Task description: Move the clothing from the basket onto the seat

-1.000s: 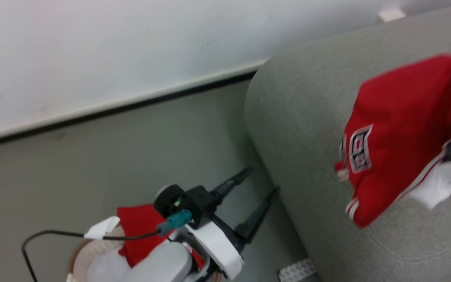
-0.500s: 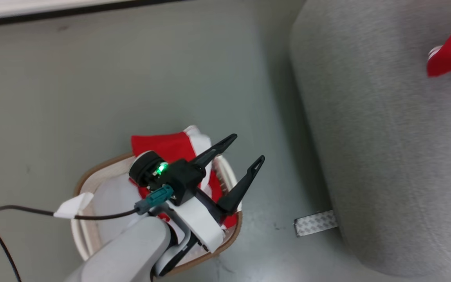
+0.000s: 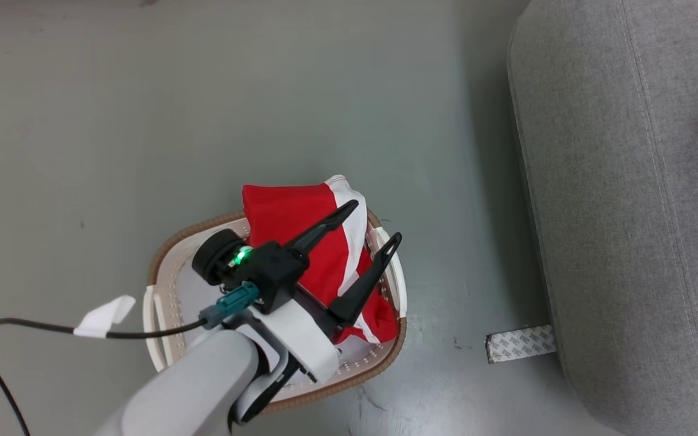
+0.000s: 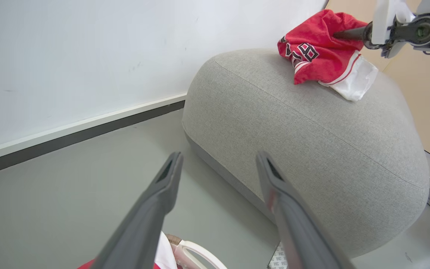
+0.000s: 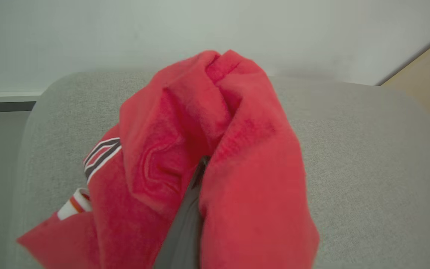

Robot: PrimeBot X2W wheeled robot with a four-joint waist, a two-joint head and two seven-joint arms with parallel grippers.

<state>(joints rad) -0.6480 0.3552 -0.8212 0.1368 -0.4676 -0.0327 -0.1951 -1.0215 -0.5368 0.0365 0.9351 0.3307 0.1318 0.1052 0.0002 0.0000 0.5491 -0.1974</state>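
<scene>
Fabric, red with white panel: first garment (image 3: 300,236) heaped in basket (image 3: 170,266), draped over far rim, awaiting pickup. Hovering above it, left gripper (image 3: 374,222), fingers (image 3: 325,226) spread wide and empty, apparently poised for next pick. Clenched on second garment (image 4: 319,56), right gripper (image 5: 201,166), holding it over seat (image 4: 312,142) with white hem apparently touching cushion top; judged placed for release there. Against a second ago: head camera tilted down, hence basket whole in frame and second garment cut to red sliver at right edge. Left fingers as wide as then.
</scene>
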